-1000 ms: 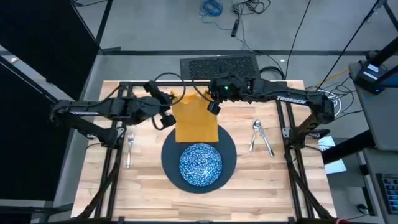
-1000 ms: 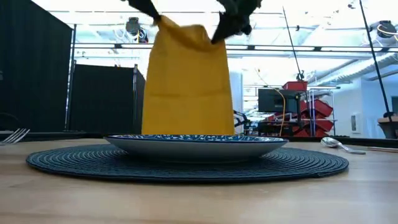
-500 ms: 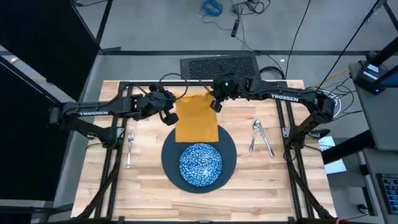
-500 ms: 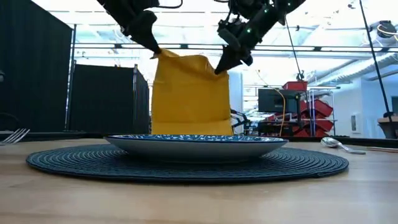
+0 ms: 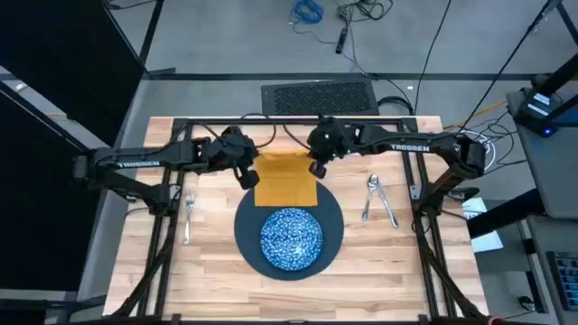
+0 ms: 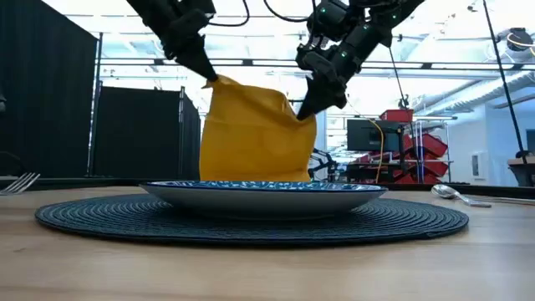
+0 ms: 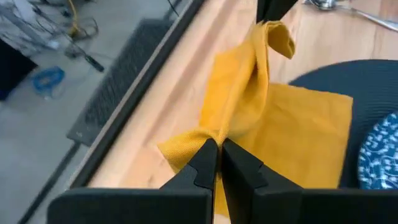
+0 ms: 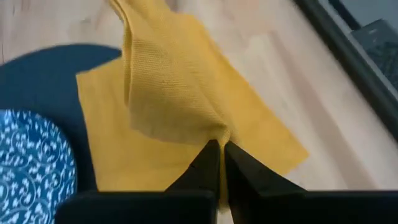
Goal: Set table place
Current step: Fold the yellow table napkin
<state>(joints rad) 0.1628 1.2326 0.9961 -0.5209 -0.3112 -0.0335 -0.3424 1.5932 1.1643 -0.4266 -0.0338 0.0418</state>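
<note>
**Two hands hold one napkin above the far edge of the place mat**

Nearest the low camera lies bare pale plank, the counter [image 5: 379, 262], framed in black metal. On it sits one dark round mat [image 5: 330, 236], and centred on that one blue-and-white speckled dish [image 5: 291, 238]. In the low view the dish rim hides the napkin's lower edge.

To the mat's left lies one fork [image 5: 189, 215], only its tines showing at the low picture's edge. To the right lie two silver pieces: one spoon [image 5: 370, 191] and, crossing it, what looks like a knife [image 5: 387, 211], too small to be sure.

Beyond the dish hangs one mustard-yellow napkin [image 5: 285, 179], slack and buckled, its lower part spread over the far edge of the mat and onto the wood. The left hand [image 5: 246, 174] is pinched tight on one upper corner; the right hand [image 5: 315, 168] is pinched tight on the other. Both wrist views show the cloth bunched at the closed fingertips.

Past the counter, the floor holds a dark grille mat and loose cables. The level view shows black curtain panels, ceiling lights, and red bins beside a monitor
</note>
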